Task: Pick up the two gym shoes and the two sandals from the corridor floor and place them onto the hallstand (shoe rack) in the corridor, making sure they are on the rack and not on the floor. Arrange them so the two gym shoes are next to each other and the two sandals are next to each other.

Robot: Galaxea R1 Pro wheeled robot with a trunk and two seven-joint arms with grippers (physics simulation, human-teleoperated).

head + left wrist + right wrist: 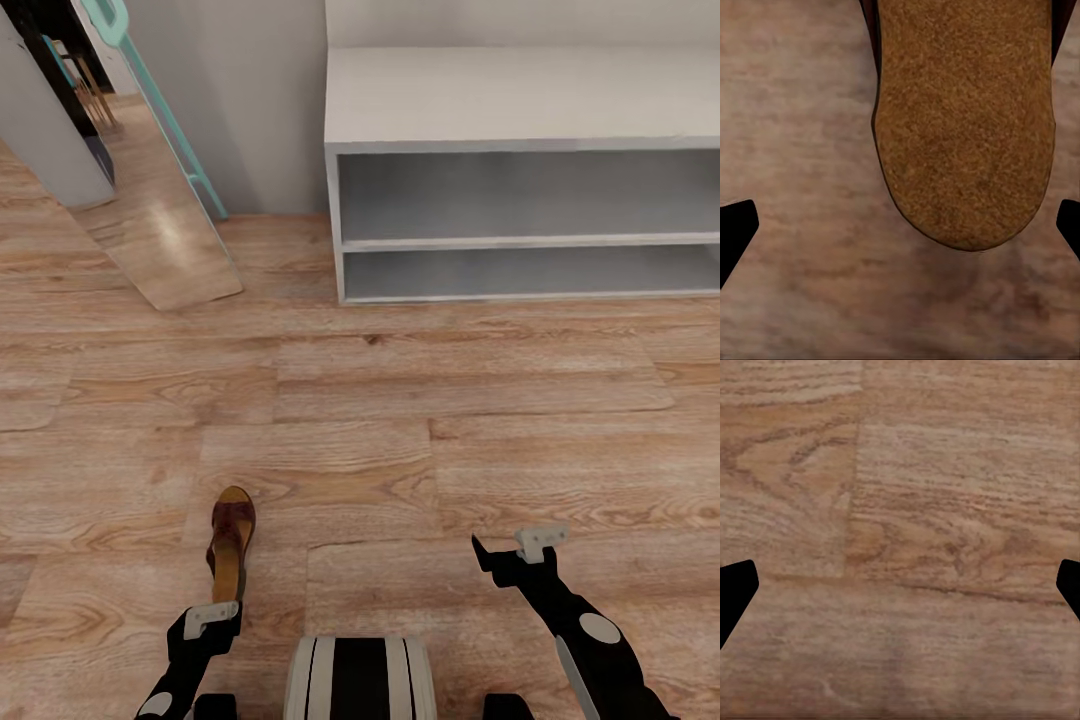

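Observation:
One brown sandal (230,545) lies on the wood-plank corridor floor (400,400), toe pointing toward the hallstand (520,100). My left gripper (212,622) hovers over its heel end. In the left wrist view the tan footbed of the sandal (964,127) lies between the spread black fingertips (736,229), so that gripper (903,227) is open and holds nothing. To the right, my right gripper (512,558) is above bare floor, open (900,589) and empty. The gym shoes are out of view.
The hallstand's bench top and two open shelves (530,195) are straight ahead on the right. A teal-framed mirror (160,160) leans against the wall to the left. A doorway (60,60) is reflected in the mirror at the far left.

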